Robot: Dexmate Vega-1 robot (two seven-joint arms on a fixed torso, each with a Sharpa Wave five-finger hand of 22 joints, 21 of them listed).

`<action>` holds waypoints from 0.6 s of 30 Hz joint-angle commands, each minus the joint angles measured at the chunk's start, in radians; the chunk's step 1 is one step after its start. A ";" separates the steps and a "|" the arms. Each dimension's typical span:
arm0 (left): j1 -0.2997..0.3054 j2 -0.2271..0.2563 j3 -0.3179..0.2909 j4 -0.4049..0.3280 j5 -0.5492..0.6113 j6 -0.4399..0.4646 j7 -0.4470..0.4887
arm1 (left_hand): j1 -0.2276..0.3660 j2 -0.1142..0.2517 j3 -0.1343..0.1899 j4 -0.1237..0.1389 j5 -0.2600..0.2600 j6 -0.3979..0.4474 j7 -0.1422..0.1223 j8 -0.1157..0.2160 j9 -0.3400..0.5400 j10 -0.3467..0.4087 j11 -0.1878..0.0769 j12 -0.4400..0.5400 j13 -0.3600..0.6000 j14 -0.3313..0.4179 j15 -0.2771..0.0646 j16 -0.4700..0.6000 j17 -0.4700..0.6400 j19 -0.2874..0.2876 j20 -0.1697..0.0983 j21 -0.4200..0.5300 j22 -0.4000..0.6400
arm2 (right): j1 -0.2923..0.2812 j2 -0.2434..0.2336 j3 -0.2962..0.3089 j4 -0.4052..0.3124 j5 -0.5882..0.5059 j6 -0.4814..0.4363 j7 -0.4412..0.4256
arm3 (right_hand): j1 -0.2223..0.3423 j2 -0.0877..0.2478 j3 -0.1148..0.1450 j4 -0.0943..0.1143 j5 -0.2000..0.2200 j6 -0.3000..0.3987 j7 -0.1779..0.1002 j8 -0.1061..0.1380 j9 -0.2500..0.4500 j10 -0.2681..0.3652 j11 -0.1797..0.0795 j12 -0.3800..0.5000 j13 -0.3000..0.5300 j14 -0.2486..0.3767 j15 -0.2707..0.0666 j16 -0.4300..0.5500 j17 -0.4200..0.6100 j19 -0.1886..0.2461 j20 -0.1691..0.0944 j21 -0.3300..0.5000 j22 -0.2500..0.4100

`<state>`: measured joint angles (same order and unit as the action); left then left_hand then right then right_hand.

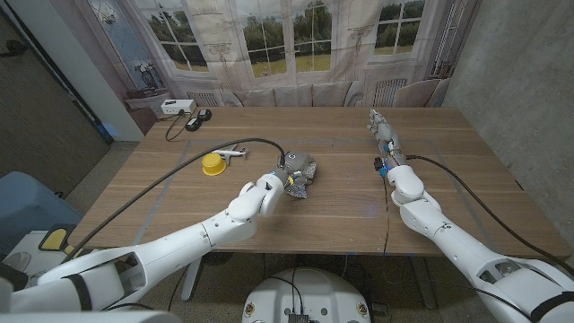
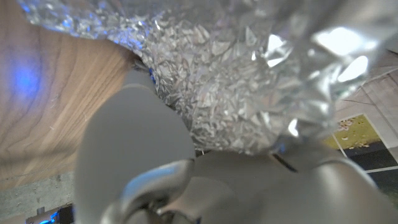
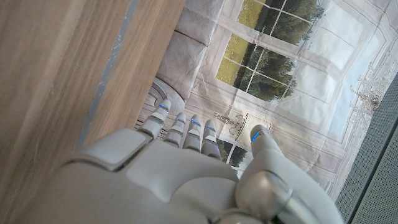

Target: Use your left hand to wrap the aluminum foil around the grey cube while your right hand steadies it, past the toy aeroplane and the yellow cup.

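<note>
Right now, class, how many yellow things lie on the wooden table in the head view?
1: the yellow cup, left of the table's middle, close beside the toy aeroplane. The foil bundle and left hand could hide something small behind them.

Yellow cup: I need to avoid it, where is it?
Head view: the yellow cup sits left of centre, beside the toy aeroplane, left of the foil bundle.
</note>
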<state>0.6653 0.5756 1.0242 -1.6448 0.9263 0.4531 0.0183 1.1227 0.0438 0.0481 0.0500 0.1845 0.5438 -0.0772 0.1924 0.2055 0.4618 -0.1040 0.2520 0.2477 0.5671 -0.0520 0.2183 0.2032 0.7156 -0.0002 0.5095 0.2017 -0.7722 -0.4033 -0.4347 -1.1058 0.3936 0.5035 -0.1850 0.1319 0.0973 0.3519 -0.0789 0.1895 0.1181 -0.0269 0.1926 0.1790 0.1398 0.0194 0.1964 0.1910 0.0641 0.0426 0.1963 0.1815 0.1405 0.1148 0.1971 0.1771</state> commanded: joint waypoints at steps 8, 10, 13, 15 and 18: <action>0.074 -0.060 0.025 0.240 0.125 -0.054 0.553 | -0.491 0.068 -0.111 0.115 0.000 -0.096 0.026 -0.001 0.027 -0.017 0.077 0.054 0.100 0.076 -0.031 0.046 0.091 0.141 0.073 0.041 -0.008 | -0.013 -0.008 0.008 -0.015 -0.006 0.003 -0.021 | -0.001 0.007 0.006 0.006 0.009 0.011 -0.008 0.003 0.004 0.011 0.008 0.003 0.000 0.011 0.001 0.001 0.003 0.001 -0.007 0.005 0.003; 0.072 -0.105 0.042 0.337 0.167 -0.010 0.705 | -0.438 0.084 -0.079 0.056 0.009 -0.005 0.025 0.049 0.041 0.085 0.024 0.141 0.143 0.235 -0.082 0.098 0.111 0.311 -0.034 0.103 -0.005 | -0.013 -0.014 0.007 -0.024 -0.008 -0.008 -0.020 | -0.002 0.007 0.007 0.006 0.009 0.019 -0.008 0.006 0.004 0.013 0.010 0.003 0.000 0.011 0.001 0.001 0.003 0.001 -0.008 0.005 0.003; 0.063 -0.138 0.050 0.429 0.146 -0.022 0.851 | -0.330 0.096 -0.028 -0.016 0.025 0.124 0.044 0.112 0.059 0.173 -0.023 0.214 0.183 0.407 -0.135 0.160 0.145 0.438 -0.142 0.174 0.015 | -0.013 -0.021 0.005 -0.033 -0.014 -0.026 -0.023 | -0.004 0.008 0.008 0.008 0.008 0.048 -0.002 0.015 0.004 0.031 0.025 0.009 0.000 0.011 0.001 0.000 0.003 0.001 -0.009 0.005 0.003; 0.054 -0.147 0.055 0.469 0.127 -0.032 0.902 | -0.329 0.084 -0.038 -0.013 0.059 0.130 0.073 0.124 0.077 0.196 -0.019 0.246 0.211 0.507 -0.136 0.203 0.180 0.426 -0.144 0.214 0.064 | -0.013 -0.025 0.004 -0.039 -0.016 -0.036 -0.026 | -0.005 0.009 0.008 0.010 0.008 0.062 -0.002 0.018 0.004 0.040 0.031 0.012 0.000 0.017 0.000 0.002 0.003 0.002 -0.008 0.005 0.003; 0.042 -0.151 0.070 0.498 0.111 -0.026 0.924 | -0.335 0.051 -0.087 0.007 0.156 0.188 0.099 0.160 0.118 0.227 -0.009 0.303 0.279 0.601 -0.126 0.283 0.270 0.391 -0.162 0.283 0.169 | -0.012 -0.026 0.005 -0.038 -0.012 -0.038 -0.021 | -0.006 0.009 0.009 0.010 0.007 0.077 -0.001 0.022 0.004 0.050 0.031 0.014 0.000 0.021 0.000 0.003 0.003 0.001 -0.009 0.005 0.003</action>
<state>0.7181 0.4933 1.0575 -1.3637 1.0357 0.4005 0.5099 0.7290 0.0701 -0.0068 0.0422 0.2718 0.5882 0.0126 0.3238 0.2928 0.6344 -0.0877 0.5120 0.4760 1.0688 -0.1564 0.4350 0.4008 1.1314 -0.1489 0.7429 0.2966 -0.7822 -0.4152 -0.4295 -1.1246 0.3868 0.4931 -0.2026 0.1279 0.1010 0.3561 -0.0746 0.1895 0.1759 -0.0297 0.2043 0.1790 0.1748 0.0493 0.2003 0.1911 0.0735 0.0409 0.1963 0.1816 0.1405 0.1149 0.1971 0.1772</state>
